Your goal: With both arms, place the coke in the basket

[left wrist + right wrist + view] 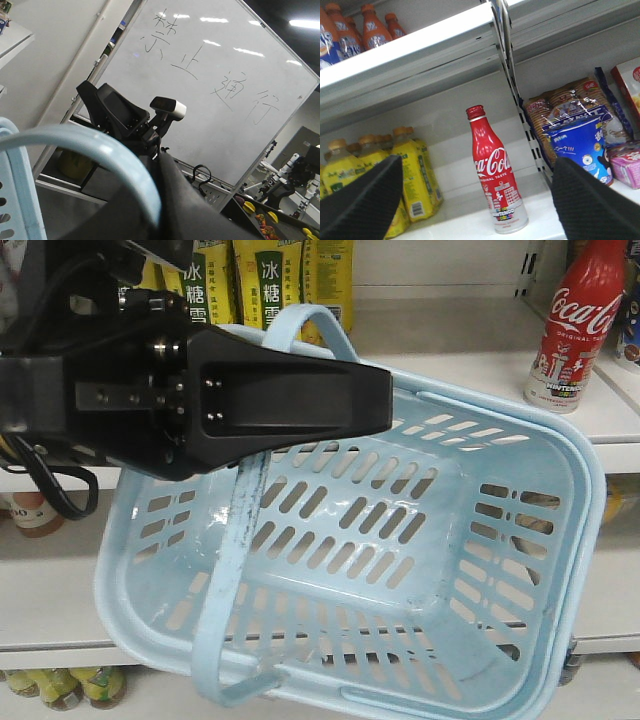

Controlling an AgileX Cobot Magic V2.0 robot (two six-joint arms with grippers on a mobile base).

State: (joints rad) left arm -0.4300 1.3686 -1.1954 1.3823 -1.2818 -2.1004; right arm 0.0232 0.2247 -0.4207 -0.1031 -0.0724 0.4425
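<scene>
The left gripper (372, 400) is seen from the front as a flat black wedge, closed on a hoop handle of the pale blue basket (430, 640). The hoop is raised above the gripper and is run down beneath it. In the left wrist view a pale blue handle (95, 145) is curved across the dark finger. The basket is hung tilted below and beyond this gripper, with its open top turned toward the front camera. The right gripper (480, 200) is held wide open with nothing in it, and its 2 ribbed black fingertips (365, 200) are seen at the lower corners of the wrist view. The coke (495, 175) is stood upright on a white shelf (460, 212) straight ahead of this gripper, centred between the 2 fingers and touched by neither. Yellow bottles (415, 175) are lined up on the shelf toward its left finger, and biscuit packs (570, 120) are stacked toward its right finger. From the front, the coke is found well off to the right of the left gripper's tip, past the basket's far corner.
</scene>
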